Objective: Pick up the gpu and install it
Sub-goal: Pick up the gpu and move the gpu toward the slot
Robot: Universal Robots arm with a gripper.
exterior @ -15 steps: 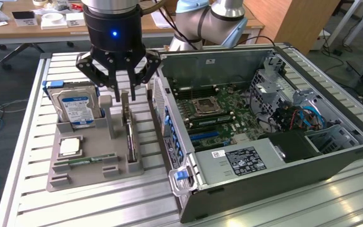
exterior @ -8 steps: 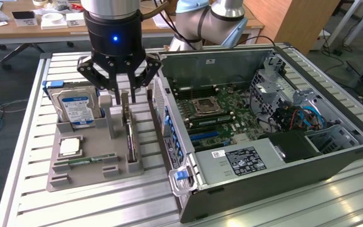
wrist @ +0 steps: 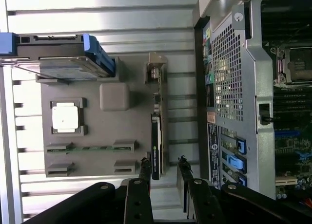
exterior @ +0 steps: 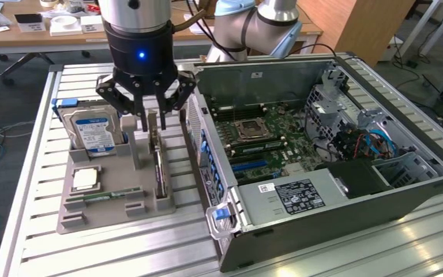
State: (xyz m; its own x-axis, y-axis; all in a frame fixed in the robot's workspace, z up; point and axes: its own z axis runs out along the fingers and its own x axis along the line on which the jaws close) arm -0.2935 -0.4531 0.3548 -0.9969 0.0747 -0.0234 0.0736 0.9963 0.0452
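Note:
The gpu (exterior: 158, 168) stands on edge in a slot of the grey holder tray (exterior: 90, 218), a thin dark card with a metal bracket at its far end. In the wrist view the gpu (wrist: 155, 146) runs as a narrow blade across the tray (wrist: 97, 90). My gripper (exterior: 154, 120) hangs straight above the card's middle, fingers pointing down. Its jaws are open: in the wrist view the gripper (wrist: 163, 170) straddles the line of the card, one fingertip (wrist: 145, 166) close beside it and the other fingertip (wrist: 182, 165) well apart. Nothing is held.
The tray also carries a hard drive (exterior: 94, 131) with a blue-white label, a square processor (exterior: 85, 179) and a green memory stick (exterior: 102, 196). An open computer case (exterior: 337, 190) lies at the exterior view's right, motherboard (exterior: 256, 138) exposed, its rear panel (wrist: 229, 87) close beside the tray.

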